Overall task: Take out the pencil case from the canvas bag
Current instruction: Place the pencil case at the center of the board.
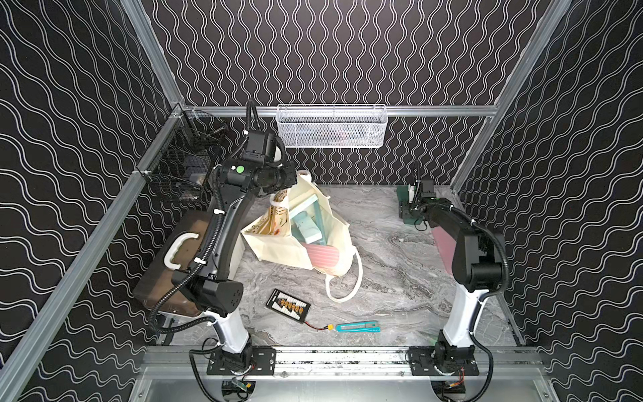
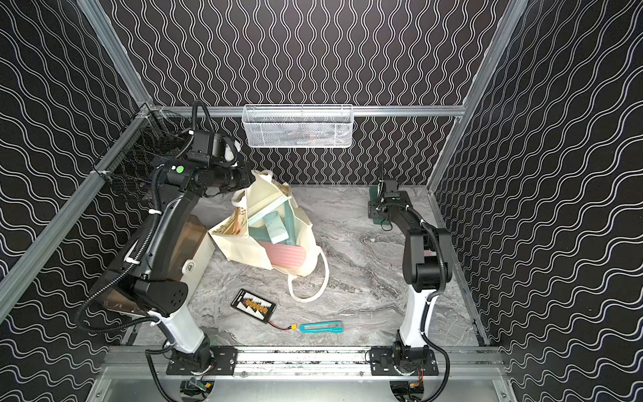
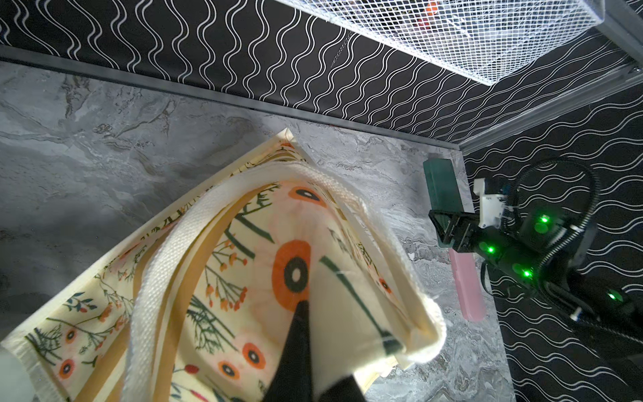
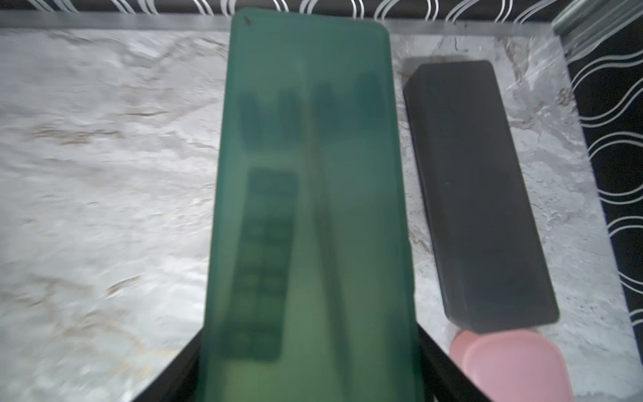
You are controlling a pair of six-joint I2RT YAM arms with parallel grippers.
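The cream canvas bag (image 1: 278,243) (image 2: 240,250) slumps open on the marble table, its mouth towards the front. My left gripper (image 3: 315,348) is shut on the bag's printed top edge (image 3: 243,278) and holds it up at the back. Pale teal boxes (image 1: 306,222) and a pink ribbed case (image 1: 320,255) show inside the bag. At the back right corner my right gripper (image 1: 409,209) (image 4: 309,383) is shut on a dark green translucent pencil case (image 4: 306,209) (image 3: 440,184), a finger on each long side. I cannot tell whether it touches the table.
A black case (image 4: 476,195) and a pink case (image 4: 504,365) (image 3: 468,289) lie beside the green one. A white mesh basket (image 1: 330,127) hangs on the back rail and a black wire basket (image 1: 181,163) at the left. A brown box (image 1: 174,257), connector board (image 1: 288,305) and teal knife (image 1: 358,327) sit nearer the front.
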